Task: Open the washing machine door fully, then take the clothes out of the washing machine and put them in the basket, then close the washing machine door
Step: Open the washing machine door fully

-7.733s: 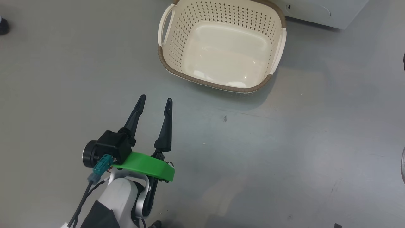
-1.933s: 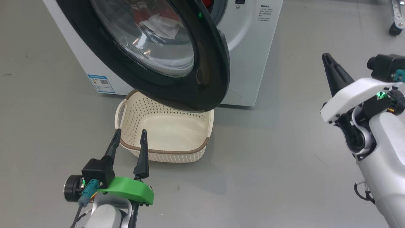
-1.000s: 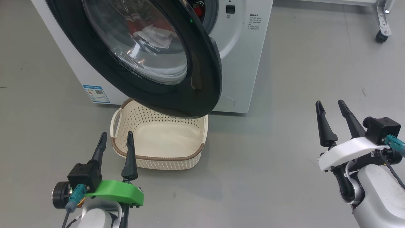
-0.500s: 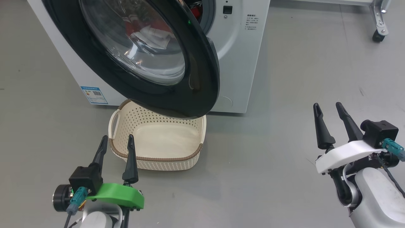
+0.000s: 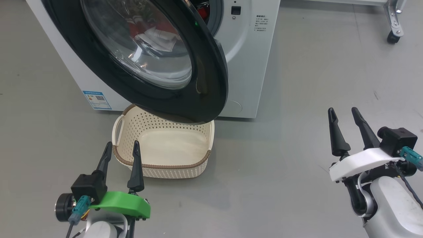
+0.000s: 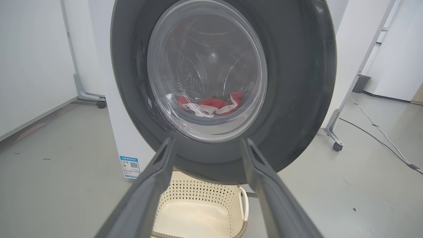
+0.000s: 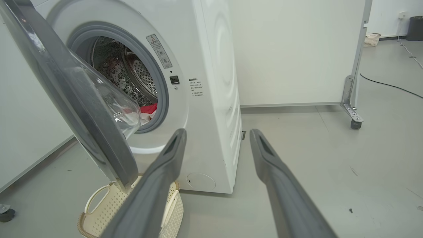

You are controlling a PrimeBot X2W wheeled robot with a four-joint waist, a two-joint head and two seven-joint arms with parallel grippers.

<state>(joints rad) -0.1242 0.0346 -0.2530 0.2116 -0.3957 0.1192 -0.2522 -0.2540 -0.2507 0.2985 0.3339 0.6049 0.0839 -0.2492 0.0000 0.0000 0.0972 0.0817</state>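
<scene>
while the washing machine door (image 5: pixel 211 89) stands part open at upper left of the head view, it overhangs the far side of the basket (image 5: pixel 162 165) at lower centre and screens the drum. clothes (image 6: pixel 211 105) lie inside the washing machine (image 5: pixel 251 66), seen through the glass. left gripper (image 5: pixel 122 143) lower left, right gripper (image 5: pixel 342 109) lower right: both spread wide, empty. caster (image 5: pixel 392 37) upper right.

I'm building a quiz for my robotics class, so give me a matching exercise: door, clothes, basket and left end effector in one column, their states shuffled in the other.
1 door
2 clothes
3 basket
4 left end effector

A empty, on the floor
B open, gripping nothing
C ajar, hanging over the basket
D lying in the drum

Pairs: 1-C, 2-D, 3-A, 4-B
</scene>
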